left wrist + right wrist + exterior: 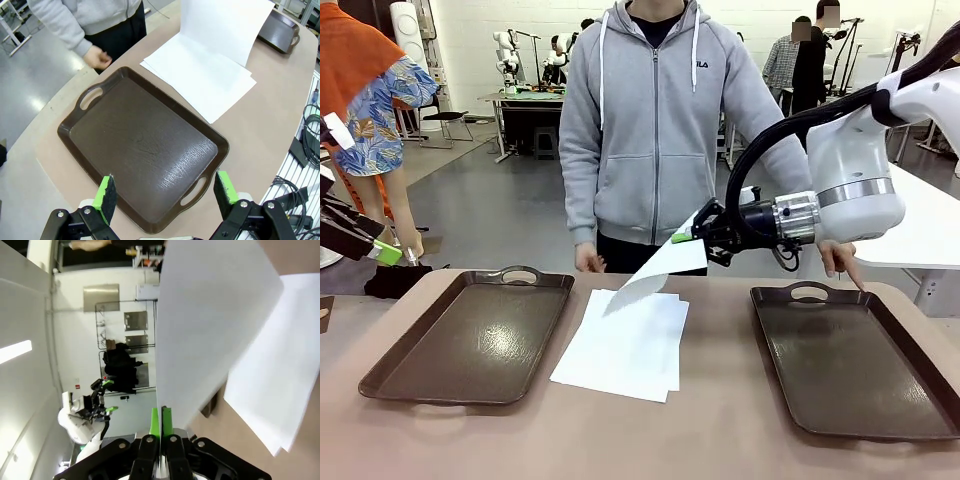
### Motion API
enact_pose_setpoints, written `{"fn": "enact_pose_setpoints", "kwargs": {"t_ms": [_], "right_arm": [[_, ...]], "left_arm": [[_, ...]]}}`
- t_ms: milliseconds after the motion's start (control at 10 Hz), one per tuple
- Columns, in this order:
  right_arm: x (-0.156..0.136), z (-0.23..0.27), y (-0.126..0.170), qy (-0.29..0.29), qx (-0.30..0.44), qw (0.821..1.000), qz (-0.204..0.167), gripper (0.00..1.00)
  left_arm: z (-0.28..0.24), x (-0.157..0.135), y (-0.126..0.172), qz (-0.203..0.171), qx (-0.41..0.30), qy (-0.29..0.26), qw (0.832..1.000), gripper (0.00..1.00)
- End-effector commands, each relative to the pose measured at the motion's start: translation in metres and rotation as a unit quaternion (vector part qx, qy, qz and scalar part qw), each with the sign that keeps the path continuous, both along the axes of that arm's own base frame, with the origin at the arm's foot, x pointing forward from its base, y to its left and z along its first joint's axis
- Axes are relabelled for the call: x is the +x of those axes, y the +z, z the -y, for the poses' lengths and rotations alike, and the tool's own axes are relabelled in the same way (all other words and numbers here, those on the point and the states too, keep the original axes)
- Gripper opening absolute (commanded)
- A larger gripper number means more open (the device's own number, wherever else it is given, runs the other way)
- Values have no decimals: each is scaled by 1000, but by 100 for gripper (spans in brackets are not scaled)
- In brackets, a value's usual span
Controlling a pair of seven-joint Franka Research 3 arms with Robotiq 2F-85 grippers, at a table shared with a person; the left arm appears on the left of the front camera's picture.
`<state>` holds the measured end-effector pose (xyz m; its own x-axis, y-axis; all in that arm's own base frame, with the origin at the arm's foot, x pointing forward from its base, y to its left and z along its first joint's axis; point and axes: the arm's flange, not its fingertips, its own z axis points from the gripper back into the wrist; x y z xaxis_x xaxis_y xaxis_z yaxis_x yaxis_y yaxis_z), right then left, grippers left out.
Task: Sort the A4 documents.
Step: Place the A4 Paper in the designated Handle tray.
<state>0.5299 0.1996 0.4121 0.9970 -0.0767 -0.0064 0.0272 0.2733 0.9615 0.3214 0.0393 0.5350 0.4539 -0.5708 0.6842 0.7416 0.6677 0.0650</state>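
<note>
broadly, a pale brown bench [720, 440] spans the front view, and a person [655, 130] in a grey hooded top stands at its far side. two dark brown trays with handles lie on the bench, well apart: the left tray [470, 340] and the right tray [855, 365]. between them lies a stack of paper [620, 360], white sheets fanned a little so their edges do not line up. one lifted sheet [665, 262] slants up from over that stack toward the right. its high corner is pinched in the right gripper [682, 237], whose green pads are pressed together on the paper's edge. in the right wrist view the sheet runs up from between the fingers, with the stack beyond it. whether the sheet's low end touches the stack i cannot tell. the left gripper [165, 192] hangs at the left side of the bench with its fingers spread wide apart, and its wrist view shows the left tray beyond the pads. the person's pointing hand [842, 262] has a finger down at the far rim of the right tray, beside its handle. the other hand [588, 260] hangs by the bench's far edge.
</note>
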Motion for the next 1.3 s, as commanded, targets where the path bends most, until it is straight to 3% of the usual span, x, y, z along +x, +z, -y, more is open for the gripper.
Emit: {"fn": "enact_pose_setpoints", "kwargs": {"t_ms": [0, 200, 400, 600, 800, 1200], "right_arm": [[-15, 62, 17, 3, 3, 1000, 4, 1], [-20, 116, 30, 49, 21, 998, 25, 1], [-21, 165, 41, 99, 19, 992, 76, 1], [-20, 201, 45, 138, 1, 986, 93, 1], [-18, 223, 37, 139, 0, 984, 110, 1], [-18, 238, -3, 157, 0, 982, 106, 1]], "left_arm": [[-1, 0, -1, -1, -5, -2, 1000, 100], [-1, 0, -1, -1, -5, -2, 1000, 100], [-1, 0, -1, -1, -5, -2, 1000, 100], [-1, 0, -1, -1, -5, -2, 1000, 100], [-1, 0, -1, -1, -5, -2, 1000, 100], [-1, 0, -1, -1, -5, -2, 1000, 100]]}}
